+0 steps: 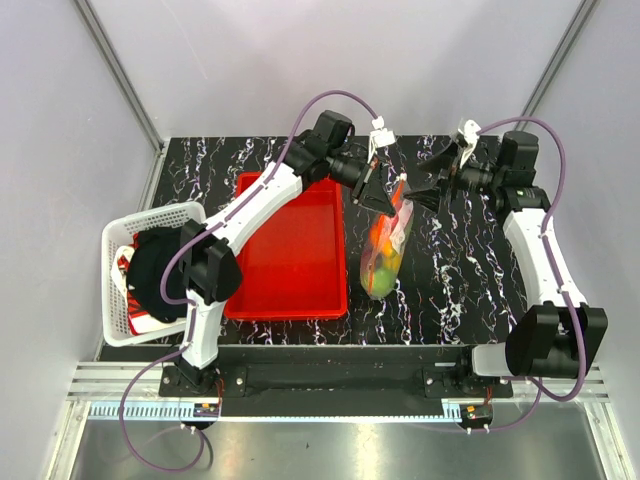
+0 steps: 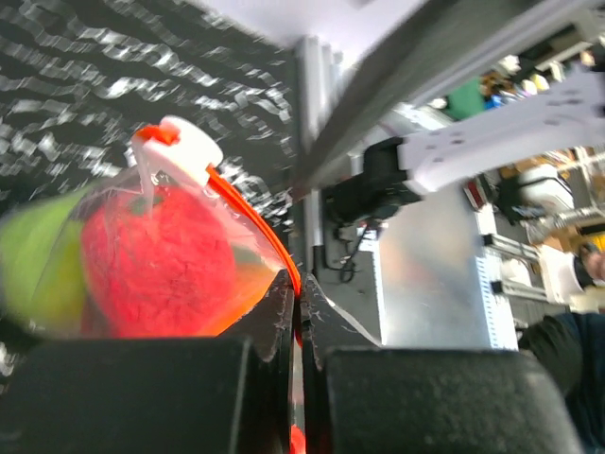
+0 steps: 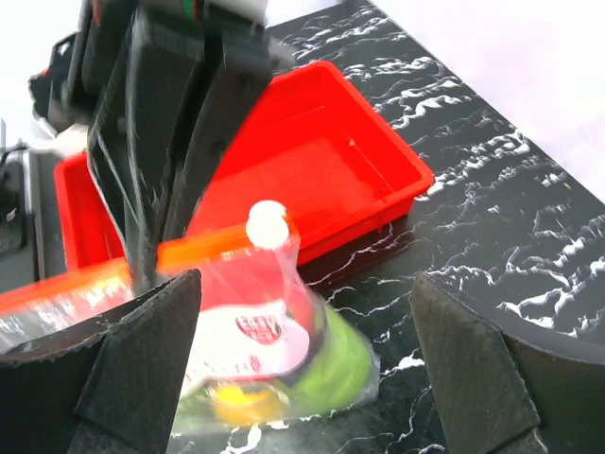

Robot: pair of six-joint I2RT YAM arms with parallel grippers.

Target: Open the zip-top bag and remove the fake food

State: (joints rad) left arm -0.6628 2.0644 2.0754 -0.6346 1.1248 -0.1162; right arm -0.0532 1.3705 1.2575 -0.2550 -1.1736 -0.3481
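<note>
Bag (image 1: 388, 245) clamped in left gripper (image 2: 301, 374), right gripper (image 3: 302, 293) spread wide, food (image 2: 156, 265) blurred inside

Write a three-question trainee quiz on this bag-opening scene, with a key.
1. True or false: the left tool is shut on the zip-top bag.
2. Pick one: the right tool is A) open, B) shut on the bag, C) out of view.
3. Short answer: on which side of the bag, by the robot's own sides, does the red tray lie?
Key: 1 true; 2 A; 3 left.
</note>
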